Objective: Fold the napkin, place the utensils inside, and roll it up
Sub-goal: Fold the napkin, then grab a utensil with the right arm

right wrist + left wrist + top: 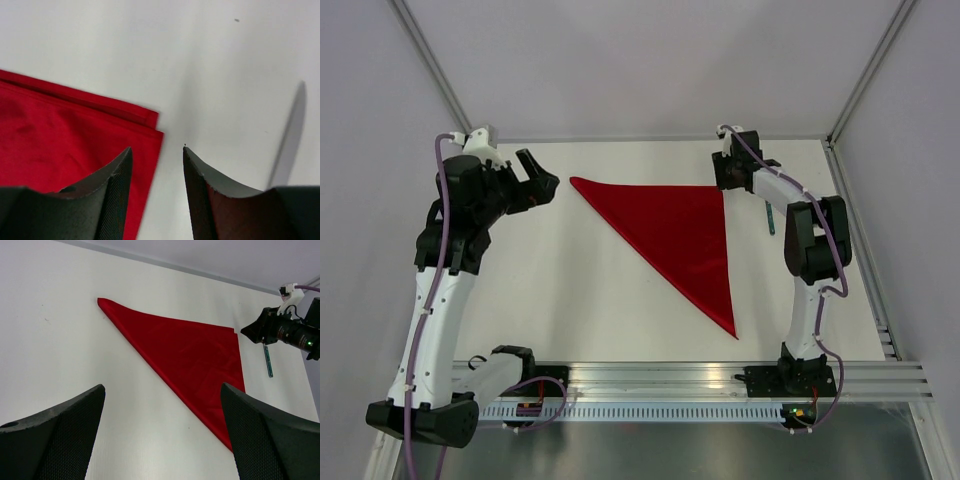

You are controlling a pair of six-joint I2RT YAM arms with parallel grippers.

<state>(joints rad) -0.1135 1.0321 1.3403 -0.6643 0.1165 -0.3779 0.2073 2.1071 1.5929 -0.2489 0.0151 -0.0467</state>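
Observation:
The red napkin (680,235) lies flat on the white table, folded into a triangle with its long edge running from far left to near right. My right gripper (725,172) hangs over the napkin's far right corner (150,122). Its jaws are open and hold nothing, and the doubled cloth layers lie just under the left finger (117,185). My left gripper (542,180) is open and empty, raised off the table left of the napkin's (190,350) far left tip. One slim teal utensil (770,218) lies right of the napkin, beside the right arm.
The table's back edge and corner posts (840,130) stand close behind both grippers. A metal rail (720,378) with the arm bases runs along the near edge. The right arm's gripper (272,327) appears in the left wrist view, by the utensil (268,361).

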